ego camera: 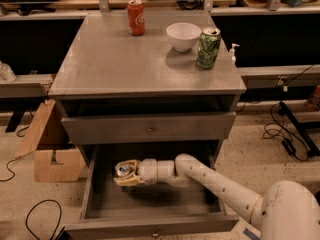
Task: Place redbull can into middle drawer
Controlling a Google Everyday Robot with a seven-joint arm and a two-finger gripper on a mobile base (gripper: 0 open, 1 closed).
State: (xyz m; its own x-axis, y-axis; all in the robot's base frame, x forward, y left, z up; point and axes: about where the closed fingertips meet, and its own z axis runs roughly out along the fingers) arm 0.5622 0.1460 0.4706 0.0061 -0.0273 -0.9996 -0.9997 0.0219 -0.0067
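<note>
only the round silver top of the redbull can (122, 169) shows; its slim body is mostly hidden between the tan fingers (131, 180) of the gripper (125, 173), which are closed around it, so the blue and silver of its sides are hard to make out. the can is held inside the open middle drawer (155, 202), over the left part of its dark grey floor, and whether it touches the floor cannot be told. the drawer's back is lost in shadow under the upper drawer (100, 129), a flat grey front with a small brass knob. the smooth white arm (215, 185), made of rounded segments, reaches in from the lower right, where it is cut off by the edge. on the matt grey cabinet top (110, 59) stand a red cola can (136, 17), a glossy white bowl (183, 35) and a green can (208, 47). a cardboard box (50, 151) sits beside the cabinet, on its left side in the camera view.
</note>
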